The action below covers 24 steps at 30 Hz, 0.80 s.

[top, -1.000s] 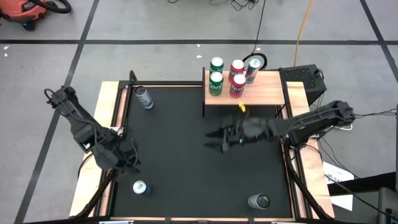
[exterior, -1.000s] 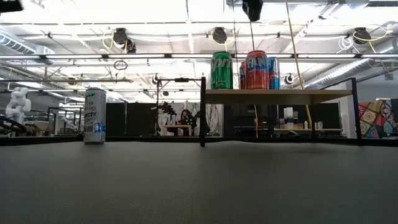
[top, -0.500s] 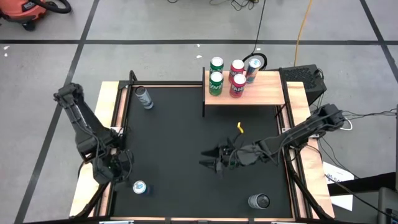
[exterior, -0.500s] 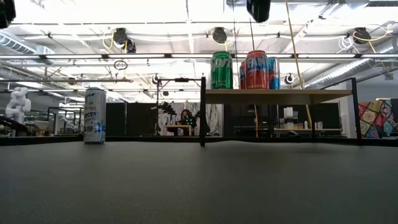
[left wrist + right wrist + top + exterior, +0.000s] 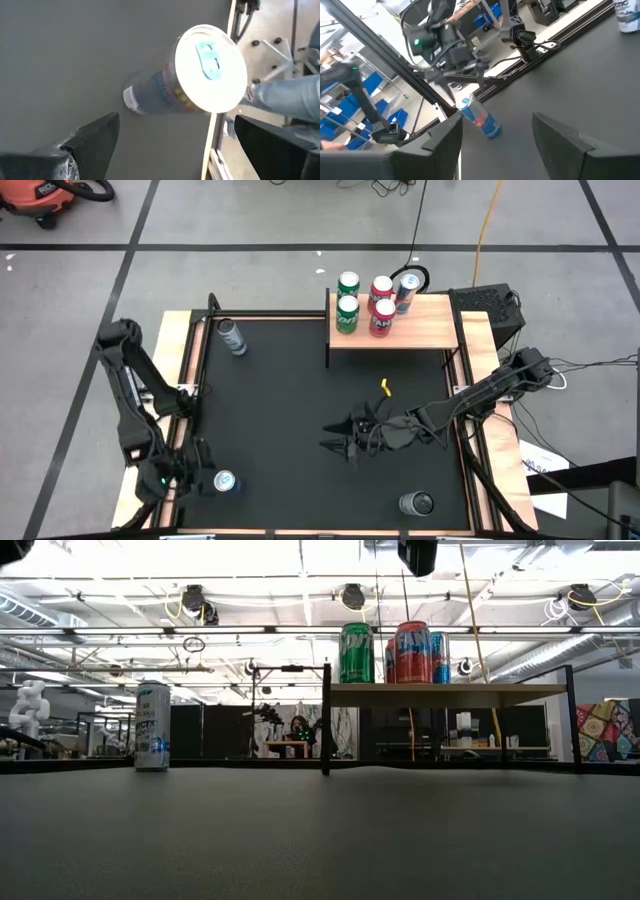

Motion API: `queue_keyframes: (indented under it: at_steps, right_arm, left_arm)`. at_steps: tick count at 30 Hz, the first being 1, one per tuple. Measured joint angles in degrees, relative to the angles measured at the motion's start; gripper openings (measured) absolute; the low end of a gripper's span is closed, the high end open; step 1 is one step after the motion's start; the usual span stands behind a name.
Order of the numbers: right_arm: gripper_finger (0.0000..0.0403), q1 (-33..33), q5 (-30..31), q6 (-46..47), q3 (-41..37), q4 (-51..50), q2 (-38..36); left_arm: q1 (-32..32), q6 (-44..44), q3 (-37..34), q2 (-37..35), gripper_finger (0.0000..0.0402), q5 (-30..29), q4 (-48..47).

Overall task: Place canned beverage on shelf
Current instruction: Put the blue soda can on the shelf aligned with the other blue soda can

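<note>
A blue can with a white top stands upright on the black mat at its near left corner; it also shows in the left wrist view and the right wrist view. My left gripper is open just left of this can and touches nothing; its fingers show apart in the left wrist view. My right gripper is open and empty over the middle of the mat. The wooden shelf stands at the far right and carries several cans.
A silver-blue can stands at the mat's far left, also in the low view. A dark can stands at the near right. A small yellow piece is attached to my right gripper. Wooden table borders flank the mat.
My left gripper has moved toward the table's near edge, down to the blue can at the near left corner. My right gripper has drawn back from the shelf toward the near edge, then stayed still. No can has moved.
</note>
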Motion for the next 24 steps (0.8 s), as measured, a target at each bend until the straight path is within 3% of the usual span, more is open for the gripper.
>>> queue_keyframes:
  at_steps: [9,17,24]
  right_arm:
    - [0.0224,0.0,0.6,-0.7,0.0,-0.5,0.0]
    - [0.0224,0.0,0.6,0.5,0.0,-0.5,0.0]
    - [0.0224,0.0,0.6,1.4,0.0,-0.4,0.0]
  left_arm:
    - [0.7,-3.9,0.0,11.9,0.0395,-4.0,5.1]
    - [0.7,-2.4,0.0,15.8,0.0392,-13.6,10.9]
    - [1.1,-2.3,0.0,18.3,0.0306,-13.9,10.1]
